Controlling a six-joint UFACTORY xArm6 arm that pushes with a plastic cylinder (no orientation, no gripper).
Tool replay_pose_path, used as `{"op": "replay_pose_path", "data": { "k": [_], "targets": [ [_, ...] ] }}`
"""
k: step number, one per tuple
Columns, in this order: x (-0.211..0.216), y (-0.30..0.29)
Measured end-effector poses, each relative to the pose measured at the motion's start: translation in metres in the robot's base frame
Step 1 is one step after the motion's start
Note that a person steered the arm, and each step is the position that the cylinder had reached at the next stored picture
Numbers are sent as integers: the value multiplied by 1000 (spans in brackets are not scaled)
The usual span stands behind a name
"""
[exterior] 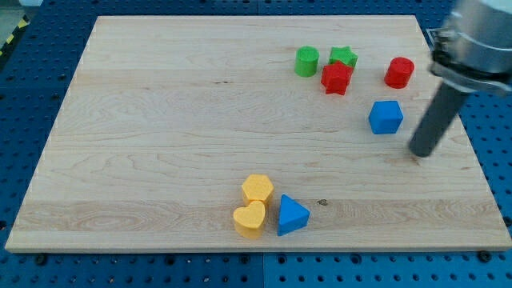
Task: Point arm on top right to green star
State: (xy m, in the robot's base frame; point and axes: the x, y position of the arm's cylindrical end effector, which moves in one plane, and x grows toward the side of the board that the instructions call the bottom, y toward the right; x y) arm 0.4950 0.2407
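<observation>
The green star (343,57) lies near the view's top right, touching a red star (337,78) just below it. A green cylinder (306,62) stands to its left. My tip (419,151) rests on the board at the view's right, well below and to the right of the green star. A blue block (386,117) lies between my tip and the stars, just left of the rod. A red cylinder (399,72) stands right of the stars.
A yellow hexagon (258,189), a yellow heart (250,219) and a blue triangle (292,215) cluster near the view's bottom middle. The wooden board's right edge (472,152) runs close to my tip. A blue pegboard surrounds the board.
</observation>
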Motion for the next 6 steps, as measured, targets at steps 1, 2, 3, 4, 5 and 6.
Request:
{"op": "replay_pose_path", "data": {
  "k": [1,2,3,4,5,6],
  "targets": [
    [-5,55],
    [-35,69],
    [-66,44],
    [-97,14],
    [-113,-12],
    [-142,-38]
  ]
}}
